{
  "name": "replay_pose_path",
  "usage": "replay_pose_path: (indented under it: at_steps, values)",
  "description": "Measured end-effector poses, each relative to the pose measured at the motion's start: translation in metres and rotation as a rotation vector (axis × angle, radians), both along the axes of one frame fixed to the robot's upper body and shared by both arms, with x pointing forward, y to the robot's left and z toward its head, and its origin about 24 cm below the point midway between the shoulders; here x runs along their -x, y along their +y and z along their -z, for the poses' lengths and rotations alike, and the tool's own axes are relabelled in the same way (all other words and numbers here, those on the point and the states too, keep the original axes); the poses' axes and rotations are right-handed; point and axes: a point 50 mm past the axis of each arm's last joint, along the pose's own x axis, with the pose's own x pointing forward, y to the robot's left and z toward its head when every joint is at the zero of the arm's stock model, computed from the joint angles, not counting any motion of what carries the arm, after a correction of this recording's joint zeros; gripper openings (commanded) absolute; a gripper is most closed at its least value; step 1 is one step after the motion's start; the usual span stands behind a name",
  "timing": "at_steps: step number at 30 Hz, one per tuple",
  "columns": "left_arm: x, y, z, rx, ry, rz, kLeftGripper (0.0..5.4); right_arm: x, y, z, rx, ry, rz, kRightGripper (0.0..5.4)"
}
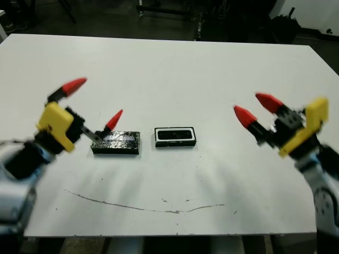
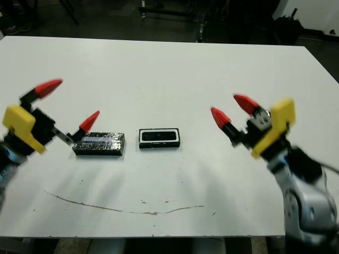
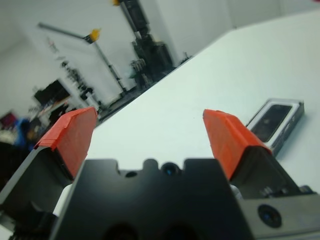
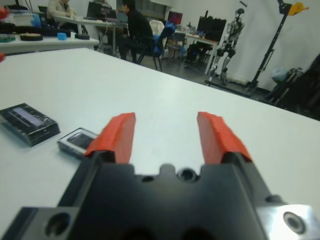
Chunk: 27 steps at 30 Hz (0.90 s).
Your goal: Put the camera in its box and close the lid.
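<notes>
— Scuff marks first: a thin dark streak (image 1: 143,206) runs along the near part of the white tabletop (image 1: 175,69), closer to us than either hand.

— And the hands themselves?

— Left hand (image 1: 94,104) has its two red-tipped fingers spread wide, gripping nothing. One fingertip (image 1: 113,120) hangs well above the edge of the lid (image 1: 116,142), not touching it. The other points up and away.

— The lid is that mottled slab?

— Yes, black with a shiny silver-grey top, lying flat right beside the left hand, on its inner side.

— Where's the camera?

— Inside the box (image 1: 176,137), as far as I can see: a dark glossy face fills the white-lined tray. The camera (image 1: 175,135) lies flat in it. The box sits just beside the lid, apart from it by a narrow gap, between the two hands and nearer the left one.

— Right hand?

— Right hand (image 1: 253,107) hovers well apart from the box, fingers parted, empty.

— Anyone else about?

— People sit at desks (image 4: 75,30) beyond the tabletop in the right wrist view.
</notes>
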Motion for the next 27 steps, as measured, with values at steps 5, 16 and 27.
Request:
replay_pose_path:
  at_steps: [5, 16, 27]
  values:
    - [-0.028, 0.008, 0.004, -0.080, 0.216, 0.175, 5.40, 0.017, -0.002, 0.008, -0.020, 0.028, 0.030, 2.01]
    - [-0.055, 0.010, 0.039, -0.105, 0.651, 0.500, 5.40, 0.023, -0.005, 0.011, -0.019, 0.028, 0.102, 0.47]
    - [-0.053, 0.000, 0.053, -0.183, 0.727, 0.592, 5.40, 0.022, -0.004, 0.010, -0.015, 0.022, 0.110, 0.00]
